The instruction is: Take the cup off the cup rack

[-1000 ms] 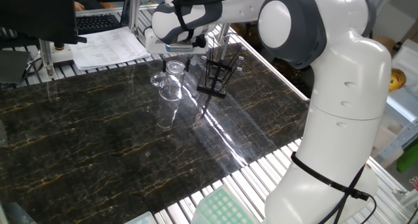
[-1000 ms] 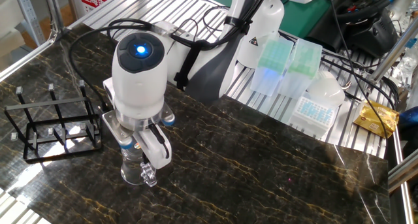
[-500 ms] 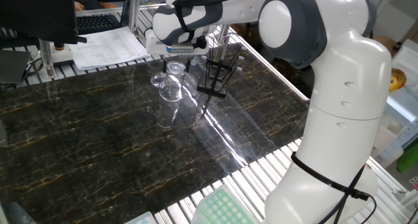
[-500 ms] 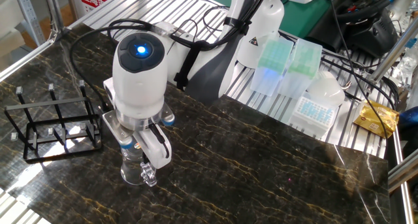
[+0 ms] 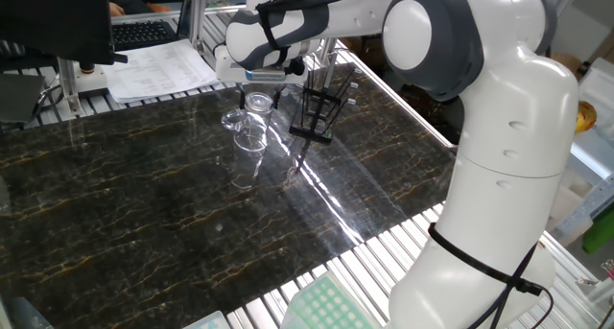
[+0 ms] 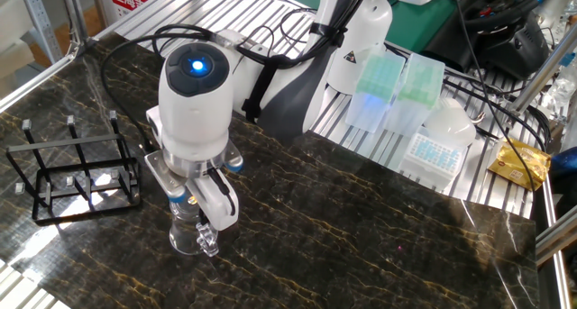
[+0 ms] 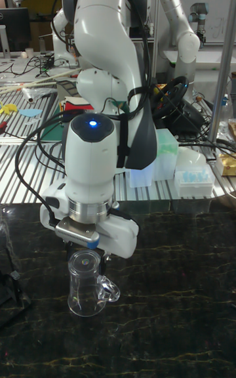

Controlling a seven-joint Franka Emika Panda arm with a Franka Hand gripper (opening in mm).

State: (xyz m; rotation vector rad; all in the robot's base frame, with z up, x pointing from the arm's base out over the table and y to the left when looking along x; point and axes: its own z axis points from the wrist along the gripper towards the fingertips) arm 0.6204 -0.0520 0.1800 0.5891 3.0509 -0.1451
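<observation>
Since the frame one second back, gripper [image 6: 194, 221] has stayed still at the cup [image 6: 187, 234]; cup position unchanged. Cup stands upside down on the dark marble table [image 6: 361, 228], off the cup rack [image 6: 77, 169], which sits just beside it and apart; handle [image 7: 108, 292] points sideways. Gripper sits directly over the upturned base with its fingers closed on the cup.

Glossy dark marble tabletop [image 5: 144, 204], slatted aluminium bench [image 6: 225, 12], papers [image 5: 158, 70], cluttered lab benches behind.
</observation>
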